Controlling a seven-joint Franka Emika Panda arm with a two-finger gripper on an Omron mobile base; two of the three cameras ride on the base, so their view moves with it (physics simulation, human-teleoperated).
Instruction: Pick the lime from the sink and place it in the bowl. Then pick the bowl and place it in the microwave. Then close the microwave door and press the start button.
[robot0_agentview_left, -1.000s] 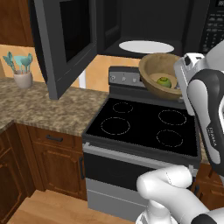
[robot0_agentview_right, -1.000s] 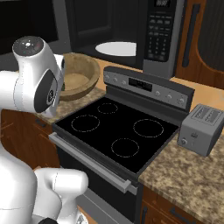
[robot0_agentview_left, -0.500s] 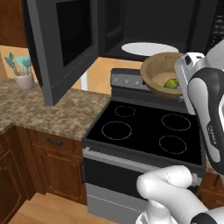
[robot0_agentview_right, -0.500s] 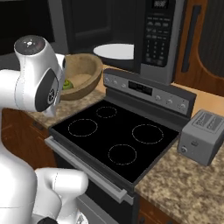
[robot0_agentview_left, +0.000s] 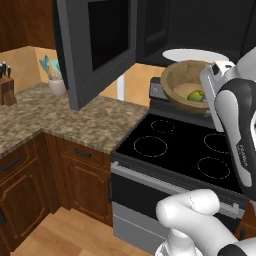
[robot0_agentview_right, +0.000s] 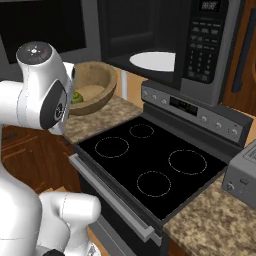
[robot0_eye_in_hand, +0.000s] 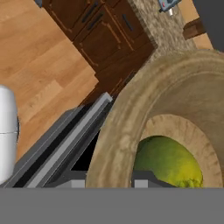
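The bowl (robot0_agentview_left: 187, 89), clamped at its rim by the gripper (robot0_eye_in_hand: 109, 181), is held tilted just below the microwave (robot0_agentview_right: 170, 45) mouth, lime (robot0_agentview_left: 196, 95) inside. If tipped further, the lime could be spilled onto the stove (robot0_agentview_left: 185, 150).

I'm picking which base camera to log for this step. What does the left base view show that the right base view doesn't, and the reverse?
Left base view alone: a knife block and a utensil pot on the counter. Right base view alone: the microwave's keypad and a toaster. Both share the bowl carried tilted above the stove, the lime inside it, and the white turntable plate.
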